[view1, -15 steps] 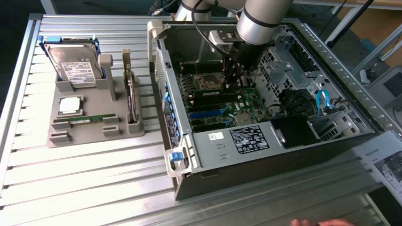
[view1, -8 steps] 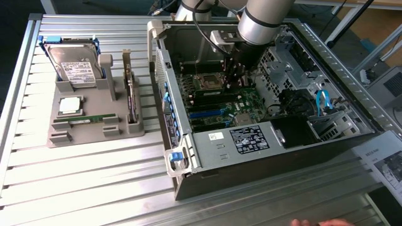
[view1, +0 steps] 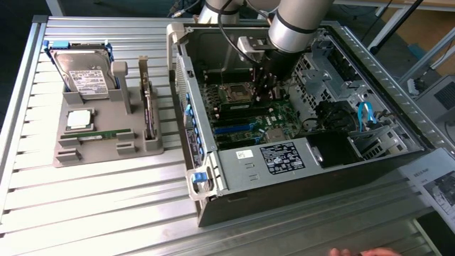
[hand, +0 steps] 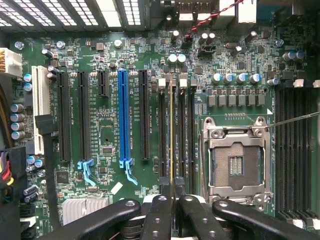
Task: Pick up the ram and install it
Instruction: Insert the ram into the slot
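Note:
The ram [hand: 172, 135] shows edge-on as a thin yellow-green strip running away from my gripper [hand: 172, 192], whose black fingers [hand: 159, 210] are shut on its near end. It hangs over the green motherboard [hand: 107, 130], in line with the black memory slots [hand: 163, 135] beside the silver processor socket [hand: 235, 160]. I cannot tell whether it touches a slot. In the exterior view my gripper [view1: 269, 96] reaches down into the open computer case [view1: 238, 165], over the board's middle.
A grey tray [view1: 106, 152] at the exterior view's left holds a hard drive [view1: 85, 74], a square processor [view1: 78, 118], an upright expansion card [view1: 148, 106] and a green stick [view1: 96, 135]. Case walls and cables surround the arm. A hand [view1: 363, 252] shows at the lower edge.

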Tool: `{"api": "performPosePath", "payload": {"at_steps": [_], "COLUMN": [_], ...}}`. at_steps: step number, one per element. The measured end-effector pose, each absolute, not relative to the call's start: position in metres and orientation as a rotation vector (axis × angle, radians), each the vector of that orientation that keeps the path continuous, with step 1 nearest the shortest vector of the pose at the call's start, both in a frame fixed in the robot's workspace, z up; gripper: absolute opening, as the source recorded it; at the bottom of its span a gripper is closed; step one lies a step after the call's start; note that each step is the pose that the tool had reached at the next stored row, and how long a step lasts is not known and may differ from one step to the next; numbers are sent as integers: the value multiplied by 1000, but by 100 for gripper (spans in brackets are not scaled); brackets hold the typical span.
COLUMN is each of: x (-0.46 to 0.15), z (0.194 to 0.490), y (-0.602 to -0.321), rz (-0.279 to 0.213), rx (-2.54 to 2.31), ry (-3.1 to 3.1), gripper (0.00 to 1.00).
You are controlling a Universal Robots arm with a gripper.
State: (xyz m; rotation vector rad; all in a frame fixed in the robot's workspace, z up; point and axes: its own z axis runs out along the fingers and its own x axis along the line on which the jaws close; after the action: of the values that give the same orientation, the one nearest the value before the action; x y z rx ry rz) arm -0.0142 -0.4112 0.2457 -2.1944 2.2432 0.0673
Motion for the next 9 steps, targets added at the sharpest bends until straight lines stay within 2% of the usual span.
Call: {"api": "performPosePath", "payload": {"at_steps": [9], "x": [-14], "z": [243], "y": [-411], "rz": [67], "rx": [-2195], "ry": [2243], "gripper": [12]}}
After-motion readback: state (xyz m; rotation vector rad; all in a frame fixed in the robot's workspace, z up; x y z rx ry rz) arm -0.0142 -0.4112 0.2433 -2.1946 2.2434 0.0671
